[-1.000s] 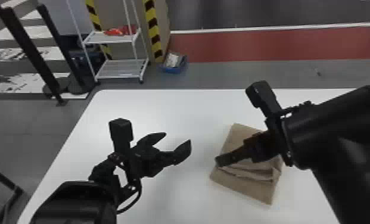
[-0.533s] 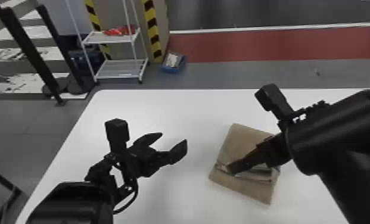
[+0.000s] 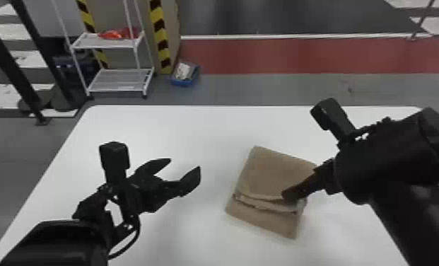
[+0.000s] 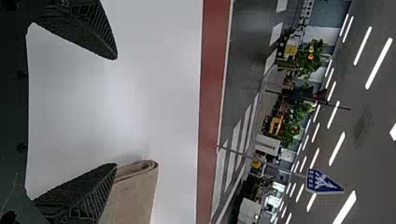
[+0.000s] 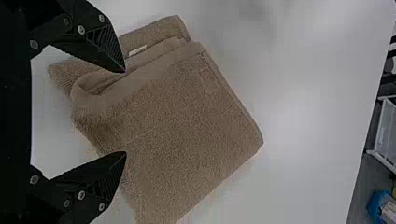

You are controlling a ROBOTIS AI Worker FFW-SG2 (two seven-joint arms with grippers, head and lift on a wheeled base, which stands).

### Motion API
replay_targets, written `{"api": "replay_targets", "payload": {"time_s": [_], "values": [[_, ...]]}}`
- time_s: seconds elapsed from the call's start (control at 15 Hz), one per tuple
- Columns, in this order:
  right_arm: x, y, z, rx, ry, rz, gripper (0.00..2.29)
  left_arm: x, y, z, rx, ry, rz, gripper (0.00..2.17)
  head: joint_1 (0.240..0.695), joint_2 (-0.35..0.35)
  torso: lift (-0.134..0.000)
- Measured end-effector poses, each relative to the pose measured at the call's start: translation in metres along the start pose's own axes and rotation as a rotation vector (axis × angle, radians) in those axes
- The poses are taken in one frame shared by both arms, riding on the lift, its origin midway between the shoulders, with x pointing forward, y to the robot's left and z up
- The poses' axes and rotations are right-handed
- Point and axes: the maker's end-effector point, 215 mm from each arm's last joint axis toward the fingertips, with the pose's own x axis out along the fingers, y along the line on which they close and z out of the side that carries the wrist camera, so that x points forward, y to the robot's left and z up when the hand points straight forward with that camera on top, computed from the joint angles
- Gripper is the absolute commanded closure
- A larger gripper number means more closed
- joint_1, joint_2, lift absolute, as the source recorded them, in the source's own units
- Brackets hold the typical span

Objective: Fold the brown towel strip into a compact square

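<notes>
"Where was the brown towel?"

"On the white desk [image 3: 193,134], to the right of the middle. The brown towel [image 3: 275,173] lay folded into a squarish pad, set askew, with a broad smooth panel on the far side and a band of layered edges across the near part. A single strip of cloth stuck out nearer the robot, beyond those edges."

"And the right gripper [image 3: 286,194]?"

"It slanted in over the towel, its tips at the layered band. In the right wrist view the right gripper [image 5: 125,112] had its fingers spread wide, with cloth visible between and beyond them. I couldn't tell whether a tip touched it. A small pale tag [image 5: 137,50] showed among the folds."

"Was the left gripper [image 3: 185,164] holding anything?"

"No, its fingers stood apart, empty, to the left of the towel. The left wrist view had a rounded, doubled fold of the towel just past one finger."

"What was behind the desk?"

"A white rack [image 3: 105,43] with something red [image 3: 114,34] on its shelf, and a blue bin [image 3: 185,84] on the floor beside it."
</notes>
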Motion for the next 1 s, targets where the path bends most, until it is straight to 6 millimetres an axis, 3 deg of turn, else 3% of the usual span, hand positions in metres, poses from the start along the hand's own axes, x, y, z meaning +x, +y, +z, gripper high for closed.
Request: {"api": "replay_targets", "payload": {"time_s": [0.4,1.0], "values": [[0.005,0.0,-0.012,0.008,0.018,-0.001,0.3,0.003,-0.001,-0.001,0.002,0.003,0.001,0.06,0.695,0.019,-0.124],[-0.002,0.014,0.011,-0.059,-0.008,-0.014,0.3,0.001,0.001,-0.001,0.001,0.002,0.006,0.07,0.695,0.043,-0.124]]}}
